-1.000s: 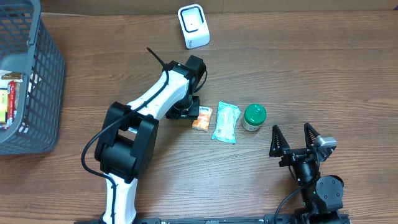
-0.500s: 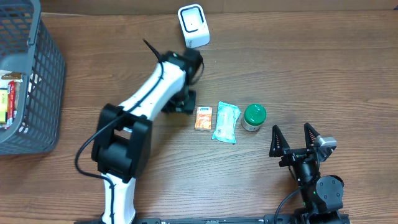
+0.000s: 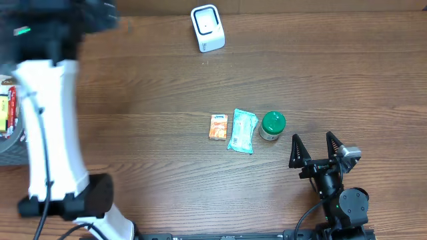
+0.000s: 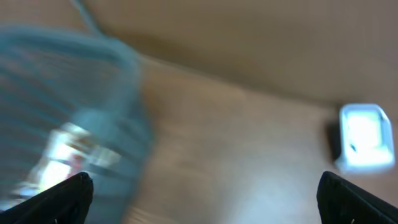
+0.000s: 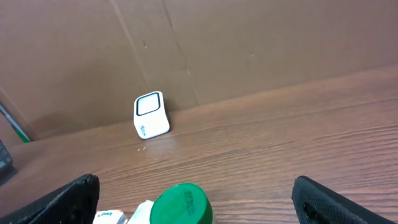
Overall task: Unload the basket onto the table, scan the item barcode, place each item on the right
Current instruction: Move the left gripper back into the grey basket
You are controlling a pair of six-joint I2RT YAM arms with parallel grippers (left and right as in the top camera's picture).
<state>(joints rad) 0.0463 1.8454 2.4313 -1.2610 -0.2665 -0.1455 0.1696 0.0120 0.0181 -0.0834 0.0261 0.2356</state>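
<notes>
**Overhead view.** The white barcode scanner [image 3: 207, 28] stands at the far edge of the wooden table [image 3: 333, 73]. Three items lie in a row at mid-table, each close beside the next: an orange packet [image 3: 218, 126], a teal pouch [image 3: 242, 131] and a green-lidded jar [image 3: 272, 125]. All three are well apart from the scanner and untouched. The left arm [image 3: 50, 120] rises tall and blurred at the left, above the grey basket [image 3: 8, 148]; its gripper cannot be made out here. The right gripper [image 3: 313, 148] rests near the jar with jaws spread, holding nothing.

**Left wrist view.** The picture is heavily blurred. The left gripper [image 4: 205, 202] is released: its fingertips [image 4: 62, 199] sit in opposite lower corners with only bare table between them. The basket lies to the left with pale packaged goods inside, and the scanner is at the right.

**Right wrist view.** The right gripper [image 5: 196, 202] is likewise fully spread and empty. The jar's green lid is just ahead of it and the scanner faces it from beyond, against a cardboard wall [image 5: 249, 43].

**Step in hand (judgement).** The left arm appears to be heading to the basket for an item. To do it well, the open jaws should descend squarely over a single package and close on its narrow sides. That leaves the printed code uncovered, so it can be turned flat toward the scanner's window.
</notes>
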